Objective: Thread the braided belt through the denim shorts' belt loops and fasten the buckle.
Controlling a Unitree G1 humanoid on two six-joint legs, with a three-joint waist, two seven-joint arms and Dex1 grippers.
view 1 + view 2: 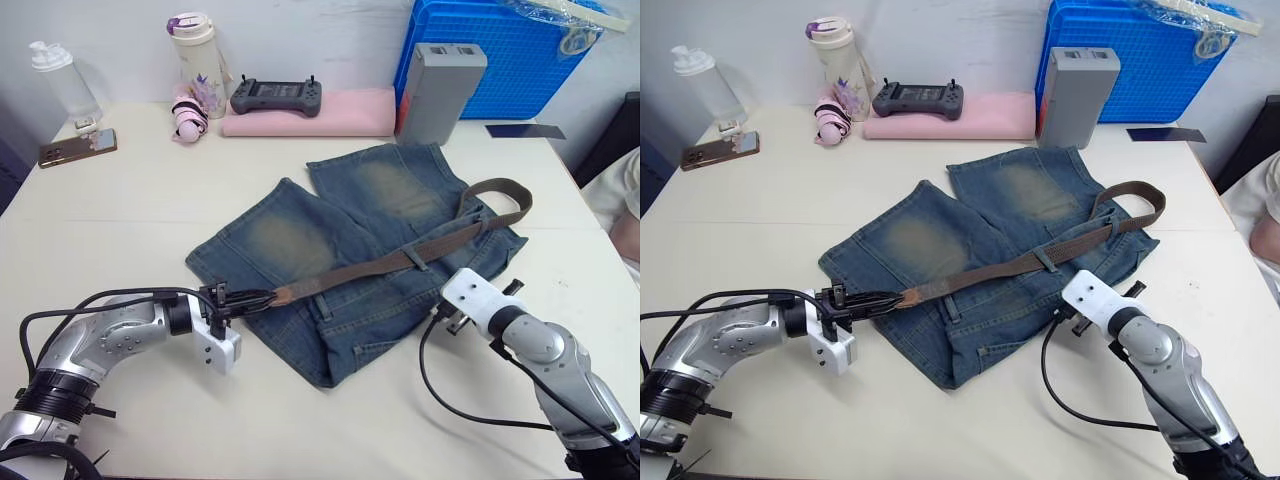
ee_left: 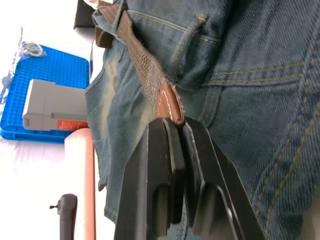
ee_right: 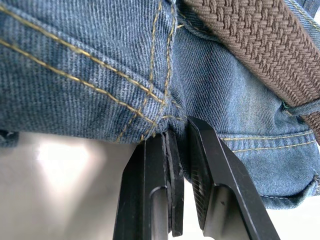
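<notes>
Left gripper is pinching the braided belt by its tan tip to pull it through, while the right gripper clamps the denim shorts at their near edge, anchoring them.

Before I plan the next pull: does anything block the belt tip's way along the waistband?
Nothing visible does. The left gripper is shut on the belt's tan tip, lying on the shorts past a loop.

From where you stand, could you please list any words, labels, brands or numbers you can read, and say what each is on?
No text can be read in these views.
The tumbler carries a printed picture, with no lettering I can make out.
The grey box shows an orange strip in the left wrist view, too blurred to read.
The phone and game controller show no legible markings.
</notes>
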